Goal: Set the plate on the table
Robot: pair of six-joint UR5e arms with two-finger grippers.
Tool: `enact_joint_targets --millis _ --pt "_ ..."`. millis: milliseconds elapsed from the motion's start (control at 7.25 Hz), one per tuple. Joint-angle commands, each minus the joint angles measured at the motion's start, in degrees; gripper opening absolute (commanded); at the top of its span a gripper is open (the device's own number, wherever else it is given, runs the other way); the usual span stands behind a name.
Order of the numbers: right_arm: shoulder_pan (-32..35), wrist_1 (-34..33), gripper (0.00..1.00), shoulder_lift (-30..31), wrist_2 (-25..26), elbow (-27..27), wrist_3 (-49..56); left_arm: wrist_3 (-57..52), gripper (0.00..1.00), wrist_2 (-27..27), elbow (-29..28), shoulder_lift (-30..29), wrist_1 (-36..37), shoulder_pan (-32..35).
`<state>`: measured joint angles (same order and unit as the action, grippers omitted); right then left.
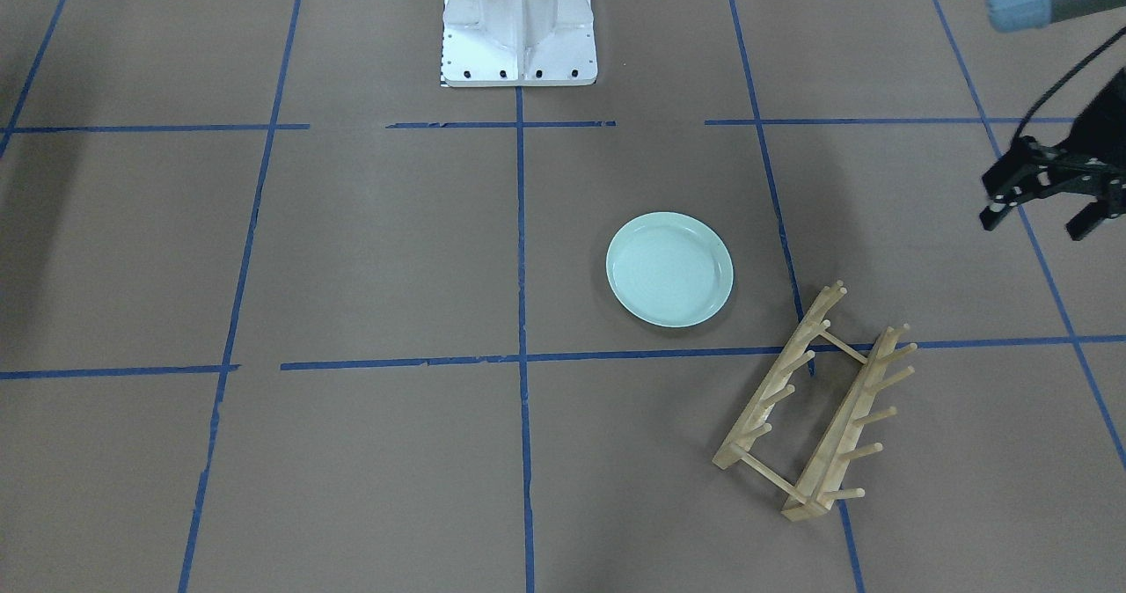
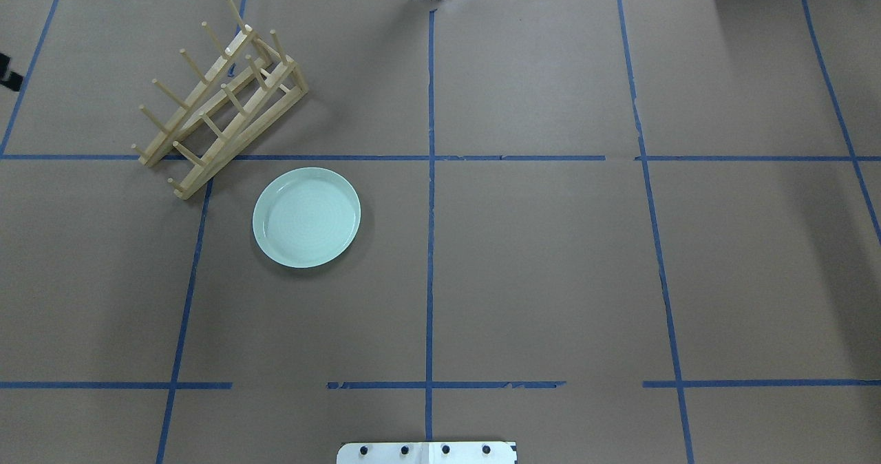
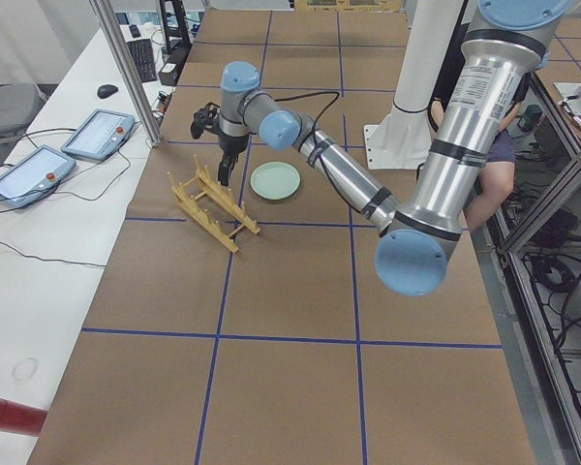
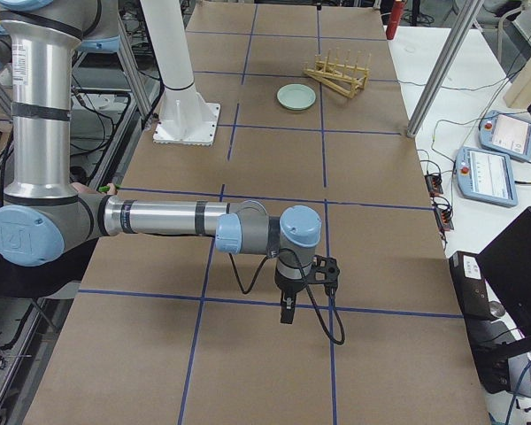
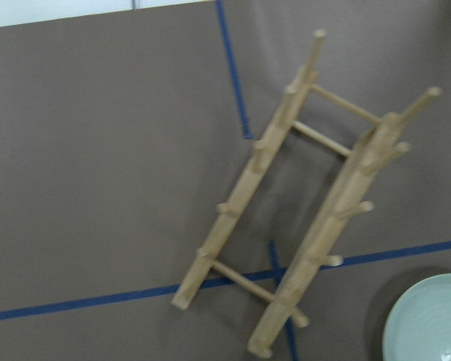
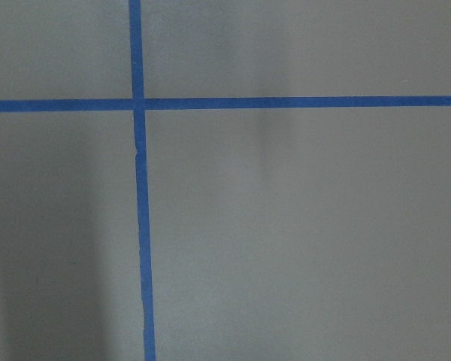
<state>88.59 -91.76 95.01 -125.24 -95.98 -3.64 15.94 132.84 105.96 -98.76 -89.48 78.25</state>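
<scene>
Pale mint-green plate [image 1: 669, 268] with faint concentric rings; brown table [image 1: 378, 241] with blue tape grid; light wooden rack [image 1: 844, 421].

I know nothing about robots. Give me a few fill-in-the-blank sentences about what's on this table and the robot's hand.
1. The plate lying flat on the table is round and pale ___.
2. The rack next to it is made of ___ and holds no dishes.
3. The left hand hangs off to the side with its fingers spread, holding ___.
4. The tape lines crossing the table are ___.

Missing words: green; wood; nothing; blue.
</scene>
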Motion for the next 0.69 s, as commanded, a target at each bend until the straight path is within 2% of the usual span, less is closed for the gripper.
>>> enact_joint_targets --millis 0,276,552 --pt "0.0 0.0 1.00 0.0 0.0 0.0 0.0 -16.9 1.00 1.9 -7.0 7.2 0.3 10.2" --pt "0.0 0.0 1.00 0.0 0.0 0.0 0.0 -25.7 1.00 1.7 -9.9 12.7 0.1 14.7" --pt "0.0 0.0 1.00 0.0 0.0 0.0 0.0 -25.5 1.00 1.7 -9.9 15.3 0.2 15.4"
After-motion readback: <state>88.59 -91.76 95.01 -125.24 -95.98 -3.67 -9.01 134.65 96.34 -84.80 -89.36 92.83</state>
